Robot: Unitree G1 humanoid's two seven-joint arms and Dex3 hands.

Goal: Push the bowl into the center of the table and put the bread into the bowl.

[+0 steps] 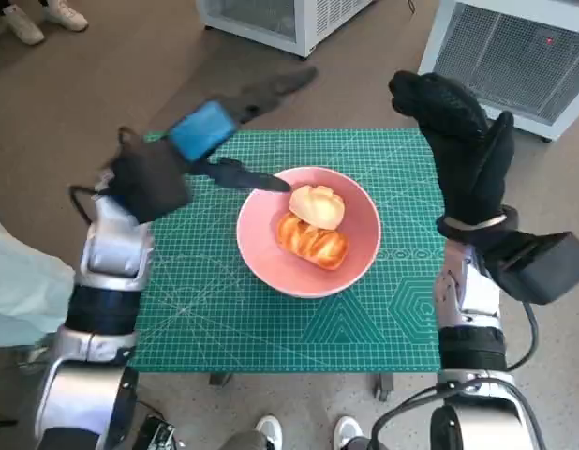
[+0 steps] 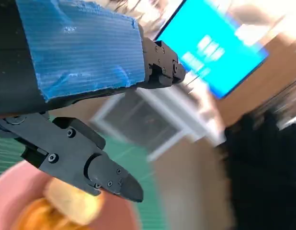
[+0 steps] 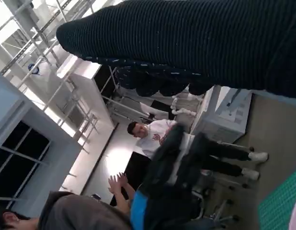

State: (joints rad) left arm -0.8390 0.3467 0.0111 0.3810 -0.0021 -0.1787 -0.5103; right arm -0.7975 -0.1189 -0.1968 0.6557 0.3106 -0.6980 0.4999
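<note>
We see golden, glossy bread (image 1: pixel 314 228) lying in the pink bowl (image 1: pixel 271 258) at the middle of the tabletop (image 1: pixel 196 319). Left robot hand (image 1: pixel 191 155) and right robot hand (image 1: pixel 463 145) hover empty, fingers apart.

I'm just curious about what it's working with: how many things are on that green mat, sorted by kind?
Bowls: 1, the pink bowl.
Bread pieces: 2, a pale bun and a glazed braided roll, both lying in the bowl.
Total: 3.
</note>
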